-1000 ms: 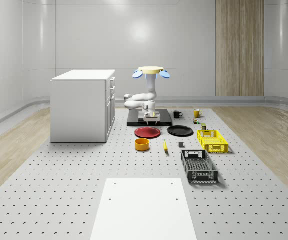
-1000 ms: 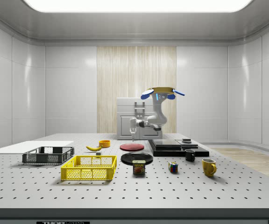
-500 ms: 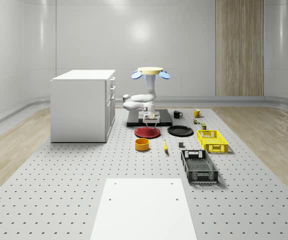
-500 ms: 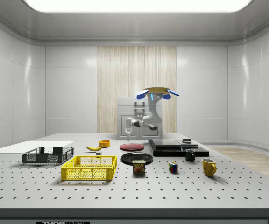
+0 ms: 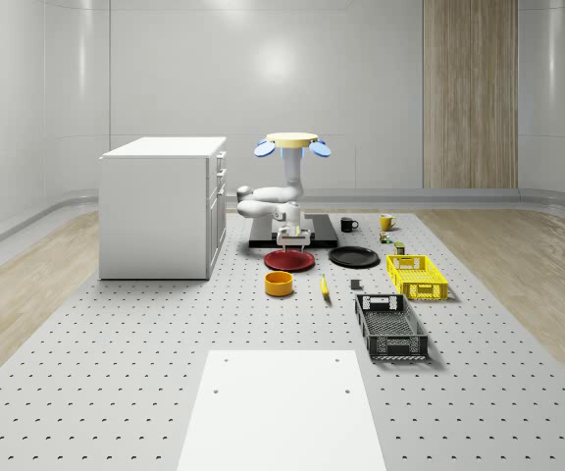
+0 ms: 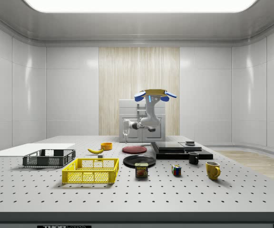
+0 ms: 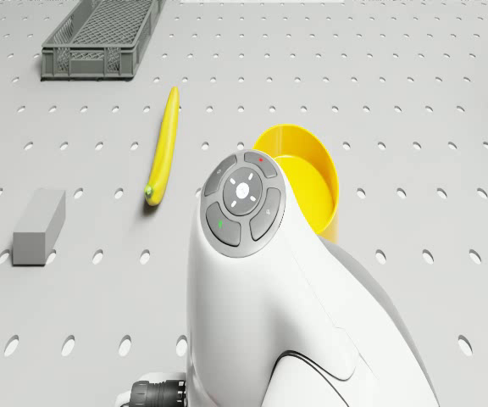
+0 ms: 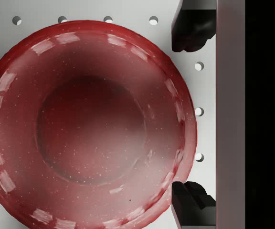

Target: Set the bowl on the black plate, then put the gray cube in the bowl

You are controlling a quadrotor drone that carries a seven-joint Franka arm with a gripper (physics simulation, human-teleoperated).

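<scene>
The yellow bowl (image 5: 279,284) (image 6: 106,146) (image 7: 307,174) stands on the perforated table in front of a red plate (image 5: 289,260) (image 8: 85,124). To the whole-scene view's right of the red plate lies the black plate (image 5: 353,257) (image 6: 139,160). The gray cube (image 5: 356,286) (image 7: 39,225) rests beside the banana (image 5: 324,286) (image 7: 163,148). The drone (image 5: 291,143) (image 6: 151,95) hovers above the red plate's far side. My gripper (image 5: 293,238) (image 6: 125,137) (image 8: 192,117) hangs open and empty over the red plate's rim, apart from the bowl.
A black platform (image 5: 292,234) (image 8: 266,114) lies just behind the gripper, and a white cabinet (image 5: 163,206) stands at the whole-scene view's left. A yellow crate (image 5: 416,276), a dark crate (image 5: 389,326), two mugs (image 5: 348,225) and a can (image 6: 141,170) sit to the right.
Drone and arm have drifted off the black platform toward the red plate, leftward in the side view. The gripper now hangs over the plate's rim. No object has moved.
</scene>
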